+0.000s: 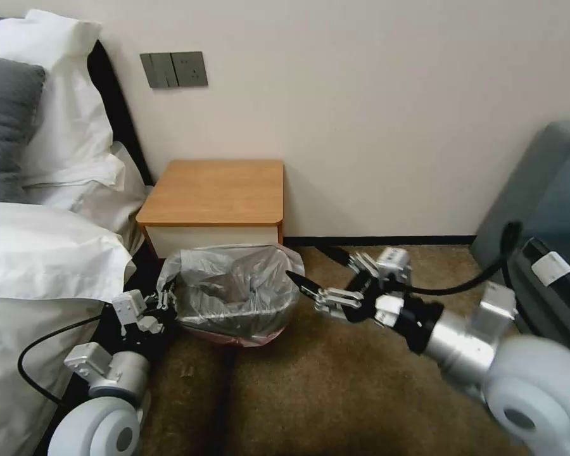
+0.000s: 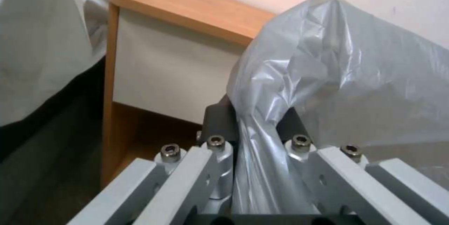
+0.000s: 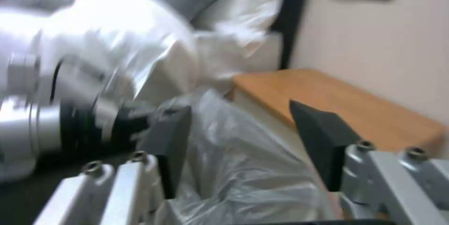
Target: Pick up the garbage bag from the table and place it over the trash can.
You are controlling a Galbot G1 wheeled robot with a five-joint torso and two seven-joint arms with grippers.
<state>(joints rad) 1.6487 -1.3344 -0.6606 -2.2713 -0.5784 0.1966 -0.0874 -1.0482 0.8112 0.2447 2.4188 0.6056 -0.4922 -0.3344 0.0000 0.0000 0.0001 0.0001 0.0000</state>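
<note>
The garbage bag (image 1: 234, 285) is draped over the trash can (image 1: 231, 320) on the carpet, just in front of the nightstand (image 1: 218, 190). The left hand (image 1: 164, 297) is clamped on a fold of the bag's edge at the bed side. The right hand (image 1: 304, 285) sits beside the bag's opposite edge, fingers (image 3: 322, 140) apart, gripping nothing.

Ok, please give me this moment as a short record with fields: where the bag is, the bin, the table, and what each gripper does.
garbage bag: draped over the trash can, on the carpet in front of the nightstand
trash can: dark shape seen through the plastic
nightstand: top bare
left gripper: shut on a fold of the bag, at the bin's side nearer the bed
right gripper: open, at the bag's opposite side
</note>
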